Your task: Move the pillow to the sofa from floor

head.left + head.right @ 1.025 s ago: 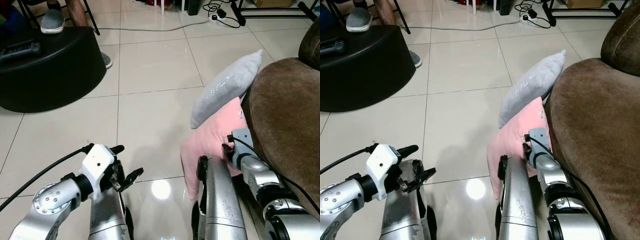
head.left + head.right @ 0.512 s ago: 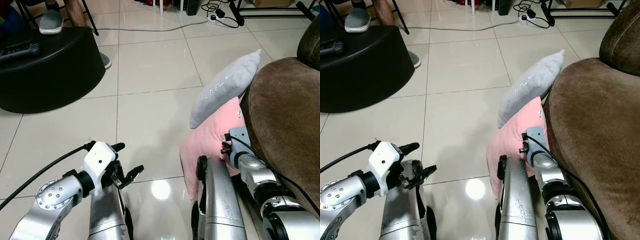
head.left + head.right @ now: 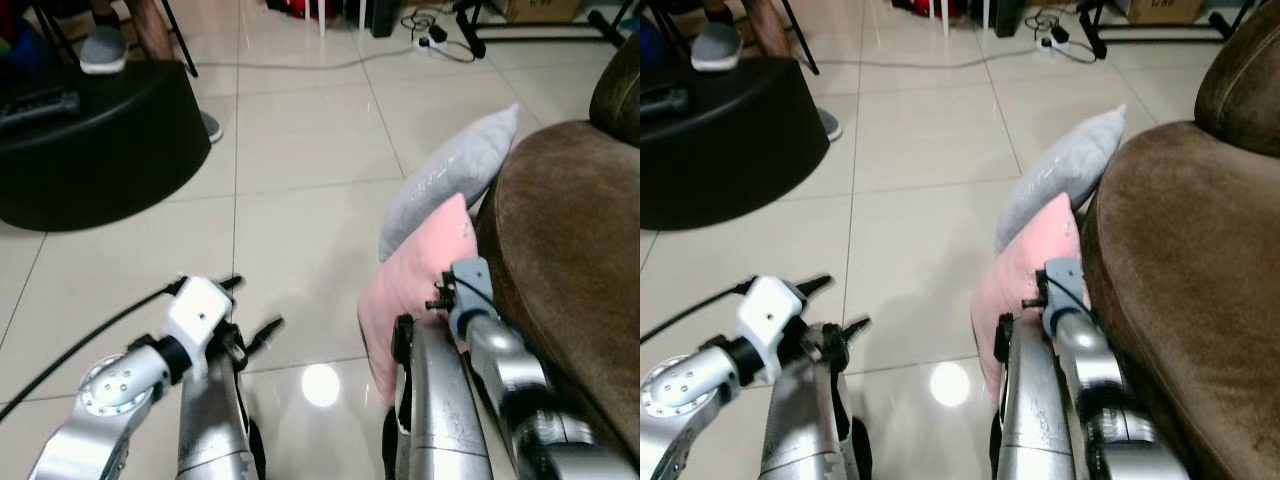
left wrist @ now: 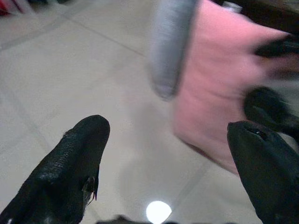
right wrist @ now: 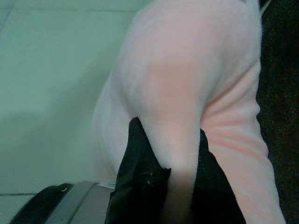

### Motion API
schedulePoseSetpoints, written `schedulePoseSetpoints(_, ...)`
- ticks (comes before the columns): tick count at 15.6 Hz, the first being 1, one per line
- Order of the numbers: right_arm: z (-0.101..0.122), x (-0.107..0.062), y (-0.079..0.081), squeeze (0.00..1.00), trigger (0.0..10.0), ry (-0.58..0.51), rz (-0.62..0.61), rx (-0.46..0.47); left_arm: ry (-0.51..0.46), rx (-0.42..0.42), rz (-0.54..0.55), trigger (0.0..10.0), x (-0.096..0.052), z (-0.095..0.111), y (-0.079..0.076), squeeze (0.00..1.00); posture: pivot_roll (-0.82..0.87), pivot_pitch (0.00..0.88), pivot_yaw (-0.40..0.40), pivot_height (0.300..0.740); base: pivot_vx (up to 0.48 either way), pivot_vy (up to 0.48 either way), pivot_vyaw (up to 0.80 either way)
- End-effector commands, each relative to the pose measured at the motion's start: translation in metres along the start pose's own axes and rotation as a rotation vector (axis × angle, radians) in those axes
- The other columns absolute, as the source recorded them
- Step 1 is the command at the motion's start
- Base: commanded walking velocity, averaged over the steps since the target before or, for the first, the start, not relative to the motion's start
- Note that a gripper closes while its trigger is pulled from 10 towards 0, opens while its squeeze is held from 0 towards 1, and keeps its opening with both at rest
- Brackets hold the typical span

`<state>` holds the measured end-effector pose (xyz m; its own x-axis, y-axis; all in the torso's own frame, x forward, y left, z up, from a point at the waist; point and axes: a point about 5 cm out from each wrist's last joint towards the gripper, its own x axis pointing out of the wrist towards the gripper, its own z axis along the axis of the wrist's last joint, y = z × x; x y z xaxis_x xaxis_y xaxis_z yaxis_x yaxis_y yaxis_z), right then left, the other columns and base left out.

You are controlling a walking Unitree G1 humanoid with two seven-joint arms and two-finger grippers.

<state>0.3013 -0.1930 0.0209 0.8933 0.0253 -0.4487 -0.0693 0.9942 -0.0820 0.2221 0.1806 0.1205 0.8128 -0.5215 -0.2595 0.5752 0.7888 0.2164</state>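
Pink and plush, the pillow (image 3: 418,285) stands on the glossy tiled floor (image 3: 300,160) against the brown sofa (image 3: 570,270), pinched by the right gripper (image 5: 168,172). A grey pillow (image 3: 450,175) leans above it. The left gripper (image 4: 163,163) hangs wide apart at near left.

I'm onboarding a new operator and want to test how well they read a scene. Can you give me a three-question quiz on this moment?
1. True or false: the right gripper is pinching a fold of the pink pillow.
2. What leans above the pink pillow? A) grey pillow B) blanket C) towel
3. Fill in: the left gripper is ____, over the tiled floor.

Key: 1 true; 2 A; 3 open.
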Motion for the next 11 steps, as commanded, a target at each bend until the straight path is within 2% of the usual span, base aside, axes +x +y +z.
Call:
schedulePoseSetpoints(1,0.013,-0.004,0.005,0.00,0.0,-0.093,0.043,0.010,-0.002,0.011,0.073,10.0,-0.005,-0.001,0.008,0.66,0.01,0.020,0.035,0.438,0.000,0.000,0.00)
schedulePoseSetpoints(3,0.025,-0.019,0.003,0.00,0.0,-0.210,0.047,0.018,-0.017,0.021,0.132,10.0,-0.008,0.000,0.013,0.66,0.00,0.000,0.033,0.438,0.000,0.000,0.00)
schedulePoseSetpoints(4,0.036,-0.029,0.000,0.00,0.0,-0.287,0.043,0.039,-0.029,0.024,0.163,10.0,-0.008,0.001,0.015,0.67,0.00,0.000,0.032,0.438,0.000,0.000,0.00)
schedulePoseSetpoints(5,0.057,-0.044,-0.007,0.00,0.0,-0.400,0.024,0.089,-0.043,0.030,0.181,10.0,-0.009,0.004,0.015,0.67,0.00,0.000,0.033,0.438,0.000,0.000,0.00)
schedulePoseSetpoints(6,0.066,-0.051,-0.010,0.00,0.0,-0.447,0.019,0.111,-0.049,0.032,0.187,10.0,-0.009,0.005,0.015,0.67,0.00,0.000,0.033,0.438,0.000,0.000,0.00)
schedulePoseSetpoints(7,0.086,-0.064,-0.016,0.00,0.0,-0.541,0.023,0.150,-0.063,0.037,0.198,10.0,-0.009,0.008,0.016,0.67,-0.01,0.000,0.035,0.438,0.000,0.000,0.00)
schedulePoseSetpoints(8,0.118,-0.078,-0.031,0.00,0.0,-0.657,0.010,0.180,-0.083,0.038,0.205,10.0,-0.010,0.014,0.017,0.67,-0.01,0.000,0.038,0.438,0.000,0.000,0.00)
schedulePoseSetpoints(9,0.149,-0.092,-0.047,0.00,0.0,-0.756,0.001,0.162,-0.099,0.041,0.207,10.0,-0.009,0.019,0.017,0.67,-0.02,0.000,0.041,0.438,0.000,0.000,0.00)
schedulePoseSetpoints(10,0.186,-0.106,-0.068,0.00,0.0,-0.852,-0.021,0.105,-0.116,0.048,0.201,10.0,-0.007,0.023,0.018,0.67,-0.02,0.000,0.042,0.438,0.000,0.000,0.00)
schedulePoseSetpoints(11,0.211,-0.117,-0.081,0.00,0.0,-0.903,-0.037,0.052,-0.129,0.053,0.198,10.0,-0.005,0.027,0.018,0.67,-0.02,0.000,0.041,0.438,0.000,0.000,0.00)
